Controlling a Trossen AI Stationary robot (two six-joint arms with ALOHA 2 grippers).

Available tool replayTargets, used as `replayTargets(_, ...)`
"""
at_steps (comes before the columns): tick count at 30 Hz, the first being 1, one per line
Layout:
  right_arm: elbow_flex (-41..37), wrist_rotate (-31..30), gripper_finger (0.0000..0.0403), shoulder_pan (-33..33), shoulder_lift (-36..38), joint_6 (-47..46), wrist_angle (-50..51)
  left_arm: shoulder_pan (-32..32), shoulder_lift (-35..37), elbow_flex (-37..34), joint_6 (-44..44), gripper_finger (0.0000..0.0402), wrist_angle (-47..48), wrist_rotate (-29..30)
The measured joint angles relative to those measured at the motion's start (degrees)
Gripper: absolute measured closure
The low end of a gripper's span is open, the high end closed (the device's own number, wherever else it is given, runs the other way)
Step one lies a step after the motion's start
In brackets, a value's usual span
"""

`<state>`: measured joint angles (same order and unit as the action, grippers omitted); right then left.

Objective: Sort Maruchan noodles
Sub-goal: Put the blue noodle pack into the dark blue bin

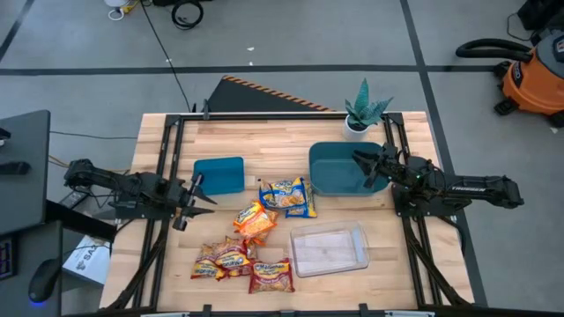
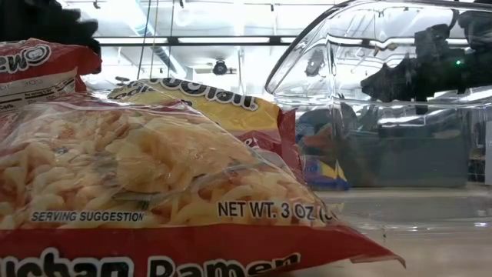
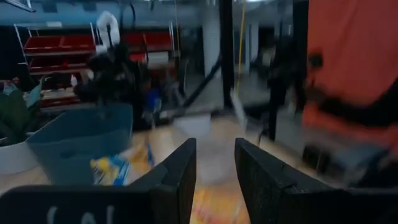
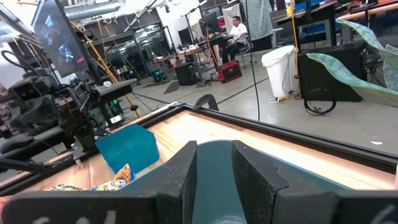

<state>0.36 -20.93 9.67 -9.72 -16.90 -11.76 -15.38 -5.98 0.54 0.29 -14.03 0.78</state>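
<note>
Light wooden table point(image 1: 273, 132) on a grey workshop floor; orange shop vacuum point(image 1: 535, 75) off to the far right, potted plant point(image 1: 361, 113) at the table's back edge.

Left gripper point(image 1: 196, 195) high over the table at the left side, fingers parted with a narrow gap, holding nothing. Just behind it, small teal bin point(image 1: 218, 174). Ahead of its fingertips, toward table centre, orange packet point(image 1: 256, 220), apart from the fingers. Farther ahead and slightly back, blue-and-yellow packets point(image 1: 287, 195), overlapping. Forward of the gripper, toward the front edge, cluster of red-and-yellow packets point(image 1: 240, 262) lying flat and touching one another; nearest of them fills the low view point(image 2: 154, 185).

Right gripper point(image 1: 363, 163) over the large teal bin point(image 1: 335, 167), fingers slightly apart, empty; bin interior visible between the fingers in the right wrist view point(image 4: 214, 155). Blue-and-yellow packets just beside that bin's left wall, outside it. Clear plastic container point(image 1: 328, 248) in front of the right gripper, well apart from it, beside the red-and-yellow cluster.

Seated person point(image 4: 235, 31) far back in the room, right wrist view.
</note>
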Motion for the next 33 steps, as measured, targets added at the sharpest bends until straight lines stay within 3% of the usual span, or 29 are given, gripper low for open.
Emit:
replayTargets(7,0.0,1.4,0.0297,0.0,0.0,-3.6,-2.0,0.0,0.0,0.0,-6.4,0.0285,-4.9,0.0)
replayTargets(11,0.0,3.9,0.0297,0.0,0.0,1.8,-6.0,0.0,0.0,0.0,-7.2,0.0285,-7.0,0.0)
replayTargets(15,0.0,4.8,0.0297,0.0,0.0,1.6,-6.8,0.1,0.0,0.0,-6.0,0.0285,-9.9,0.2)
replayTargets(21,0.1,18.6,0.0297,0.0,-0.1,7.2,-11.4,0.1,0.0,0.0,-9.0,0.0285,-11.8,0.3)
replayTargets(23,1.6,19.4,0.0297,0.2,-0.2,9.0,-10.6,0.1,0.0,0.0,-8.7,0.0285,-11.8,1.1)
replayTargets(26,4.2,17.7,0.0297,0.8,-1.8,10.6,-8.5,0.1,0.0,0.0,-6.4,0.0285,-11.7,8.7)
replayTargets(31,7.5,17.5,0.0297,1.4,-7.3,9.5,-7.7,0.1,0.0,0.0,2.3,0.0285,-11.9,29.3)
replayTargets(33,9.4,17.5,0.0297,1.6,-10.4,8.4,-7.7,0.2,0.0,0.0,3.9,0.0285,-11.9,32.1)
